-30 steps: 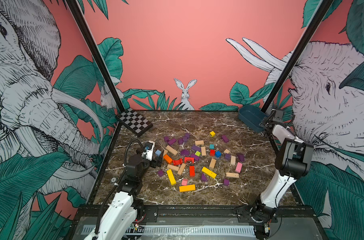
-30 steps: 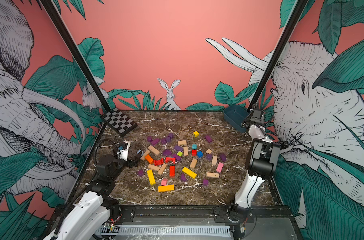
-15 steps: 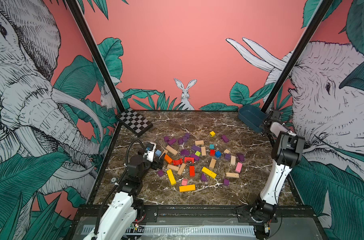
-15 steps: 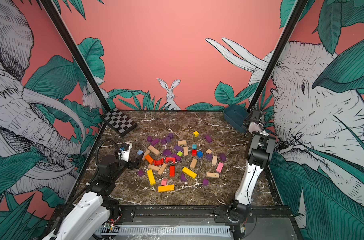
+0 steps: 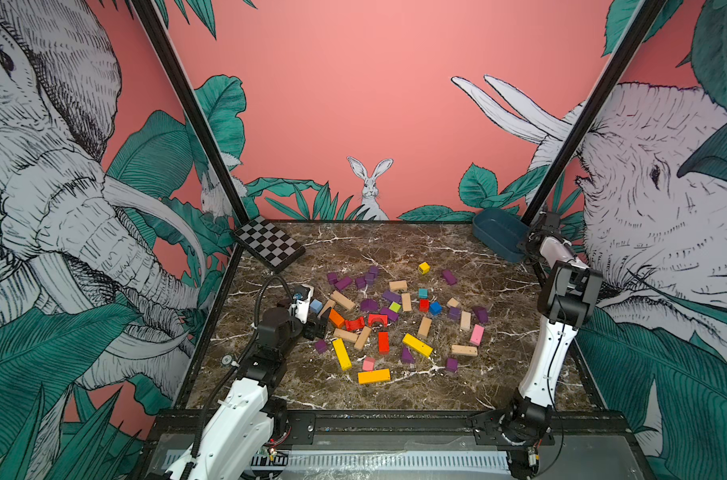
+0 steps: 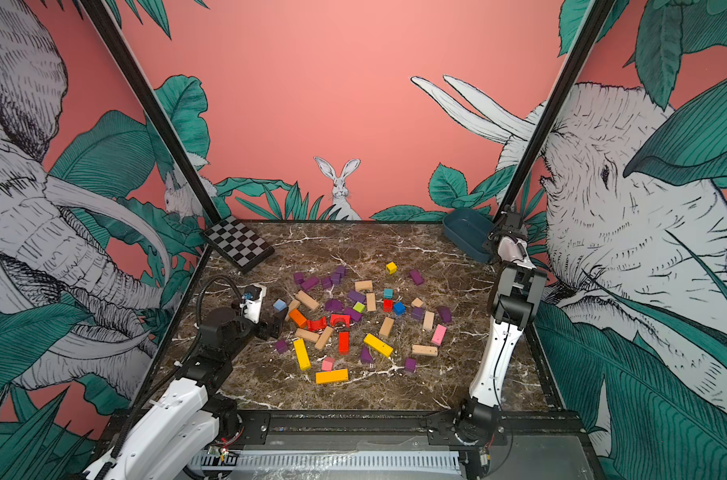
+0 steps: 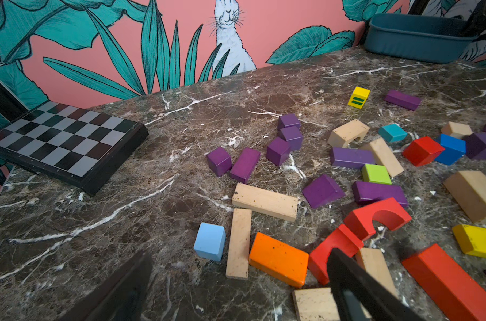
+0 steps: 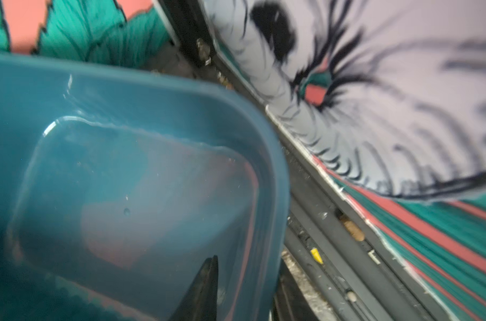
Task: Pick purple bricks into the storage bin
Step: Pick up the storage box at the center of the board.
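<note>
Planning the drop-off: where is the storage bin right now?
In both top views, the storage bin sits in the table's far right corner, the right claw at its rim.

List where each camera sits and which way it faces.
Top views: high above the robot's base side, facing the back wall; whole table, both arms.
Left wrist: low over the table, facing purple bricks and checkerboard; open left gripper shows.
Right wrist: looking down into the storage bin; one right gripper finger.
Shared: all four show the storage bin.

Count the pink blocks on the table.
2. A pink bar on the pile's right-arm side; a small pink block at the near edge, just behind the orange bar. The pile could hide more.
</note>
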